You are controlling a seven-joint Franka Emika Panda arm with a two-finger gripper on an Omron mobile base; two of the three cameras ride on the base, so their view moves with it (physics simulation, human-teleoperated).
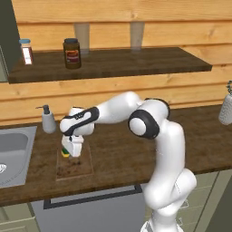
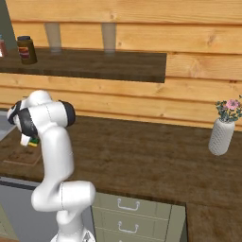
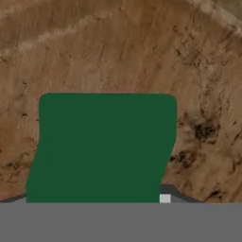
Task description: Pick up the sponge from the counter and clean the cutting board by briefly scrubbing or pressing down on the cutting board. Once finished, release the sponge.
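Note:
The cutting board (image 1: 78, 168) lies on the counter (image 1: 131, 149) just right of the sink, light brown with dark stains. My gripper (image 1: 73, 153) points down over the board's far end and is shut on the sponge (image 1: 66, 152), whose green and yellow edge shows beside the fingers. In the hand view the sponge's dark green top (image 3: 101, 146) fills the middle and hides most of both fingertips, with the stained cutting board (image 3: 118, 47) right behind it. From the right base view only a bit of the sponge (image 2: 32, 141) peeks past my arm above the cutting board (image 2: 19, 156).
A steel sink (image 1: 13, 154) sits left of the board, with a soap dispenser (image 1: 48, 120) behind it. A dark jar (image 1: 72, 53) and a small bottle (image 1: 26, 51) stand on the upper shelf. A white vase with flowers (image 2: 222, 134) stands far right on the counter.

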